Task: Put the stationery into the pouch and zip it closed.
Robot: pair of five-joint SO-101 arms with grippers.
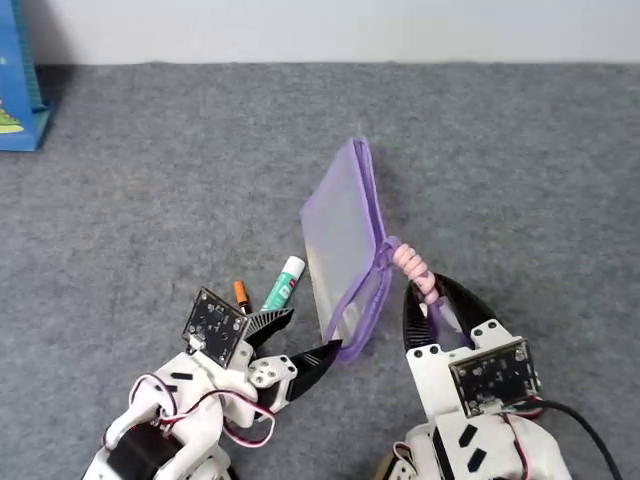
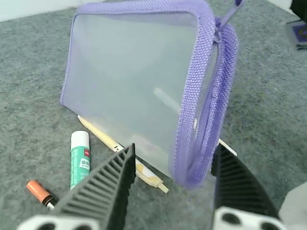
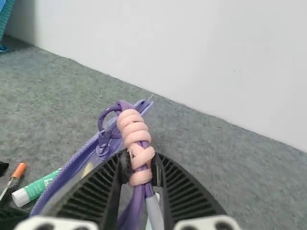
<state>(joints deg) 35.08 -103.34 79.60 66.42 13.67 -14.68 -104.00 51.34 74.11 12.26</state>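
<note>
A purple mesh pouch (image 1: 345,235) stands on edge mid-table, its zipper partly undone. A pink coiled cord (image 1: 415,270) hangs from its zipper pull. My right gripper (image 1: 435,300) is shut on that cord (image 3: 135,143), beside the pouch's purple zipper edge (image 3: 76,158). My left gripper (image 1: 312,332) is open at the pouch's near corner, with the pouch's edge (image 2: 199,120) between its fingers. Left of the pouch lie a green-and-white glue stick (image 1: 283,283) (image 2: 80,158) and an orange marker (image 1: 240,295) (image 2: 39,191). A cream pencil (image 2: 110,141) runs under the pouch.
A blue box (image 1: 18,90) stands at the far left corner against the white wall. Grey carpet-like matting (image 1: 520,150) covers the table, with open room to the right and behind the pouch.
</note>
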